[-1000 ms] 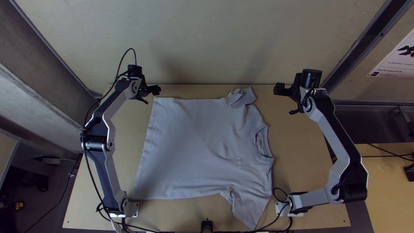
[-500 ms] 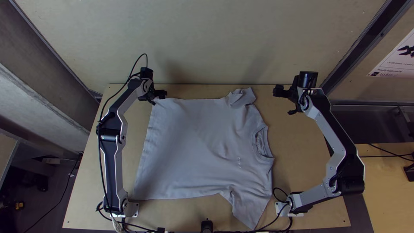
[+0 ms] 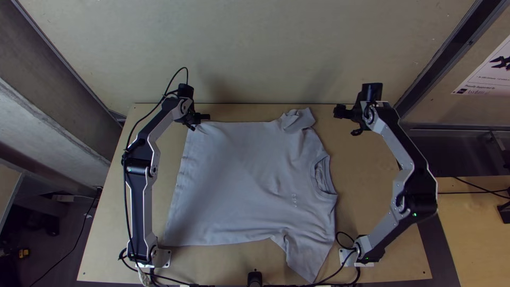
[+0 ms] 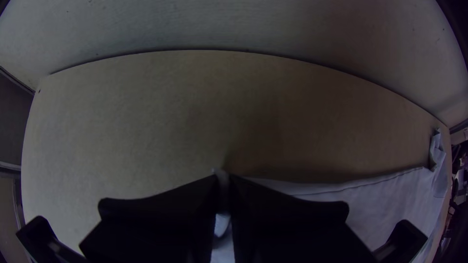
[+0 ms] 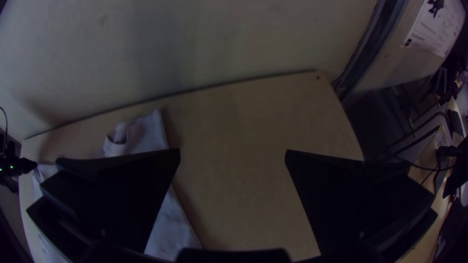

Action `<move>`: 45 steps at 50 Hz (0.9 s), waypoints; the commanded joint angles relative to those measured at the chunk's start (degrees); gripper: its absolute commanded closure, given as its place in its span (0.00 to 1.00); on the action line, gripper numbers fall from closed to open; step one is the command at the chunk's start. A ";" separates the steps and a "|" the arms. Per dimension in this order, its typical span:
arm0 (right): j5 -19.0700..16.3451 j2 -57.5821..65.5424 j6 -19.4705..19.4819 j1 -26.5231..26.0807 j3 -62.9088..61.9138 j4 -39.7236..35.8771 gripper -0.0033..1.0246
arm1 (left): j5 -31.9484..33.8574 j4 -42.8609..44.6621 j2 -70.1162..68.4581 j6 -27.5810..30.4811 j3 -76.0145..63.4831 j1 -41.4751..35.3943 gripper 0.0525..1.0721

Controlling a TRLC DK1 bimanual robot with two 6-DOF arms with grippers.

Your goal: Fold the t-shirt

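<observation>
The left gripper (image 3: 204, 117) is at the upper left corner of the light grey t-shirt (image 3: 244, 180), which lies spread with its collar to the right. One sleeve is bunched at the upper edge; the other reaches the table's near side. In the left wrist view, the left gripper (image 4: 223, 181) is shut on a small pinch of the t-shirt (image 4: 375, 207) at its hem corner. Right of the bunched sleeve stands the right gripper (image 3: 338, 111), apart from the cloth. Its wrist view shows the right gripper (image 5: 233, 155) open, bare table between its fingers and the t-shirt (image 5: 146, 134) beside them.
The wooden table (image 3: 366, 175) shows bare wood between the collar and the right arm. A pale wall (image 3: 255, 53) rises along the far edge. Black cables (image 3: 332, 276) run near both arm bases.
My left gripper has moved right and slightly down the picture onto the shirt's corner. The right arm has shifted slightly left. The shirt has kept almost the same lie.
</observation>
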 commanded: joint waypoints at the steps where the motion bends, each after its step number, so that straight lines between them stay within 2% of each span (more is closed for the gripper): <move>1: -1.34 4.13 2.09 0.29 4.80 -3.50 0.04 | -0.42 -1.65 -2.38 0.29 -1.33 1.52 0.98; 8: -3.54 10.28 4.29 1.08 12.36 -11.67 0.05 | -0.42 -1.56 -4.93 0.46 -1.33 2.39 0.98; 13: -3.80 14.15 4.82 2.22 17.19 -16.51 0.07 | -0.42 -1.38 -6.25 0.55 -1.15 3.45 0.98; 20: -5.56 16.70 5.34 4.15 19.65 -16.68 0.07 | -0.42 -1.56 -6.60 1.34 -1.15 4.50 0.98; 23: -6.61 18.54 5.61 5.12 21.23 -16.86 0.12 | -0.42 -1.65 -6.60 1.52 -1.33 4.77 0.98; 27: -8.11 20.83 5.78 6.09 23.61 -16.86 0.13 | -0.42 -1.82 -6.78 1.60 -1.77 4.59 0.98; 32: -8.46 24.17 5.78 7.23 27.56 -17.04 0.13 | -0.42 -1.74 -6.95 1.60 -2.56 4.06 0.98; 38: -10.30 29.88 6.66 8.20 35.03 -20.64 0.13 | -0.42 -1.74 -6.95 1.52 -3.17 3.45 0.98; 45: -10.74 34.89 7.01 9.25 40.83 -22.84 0.13 | -0.42 -1.47 -7.13 1.25 -3.17 2.83 0.98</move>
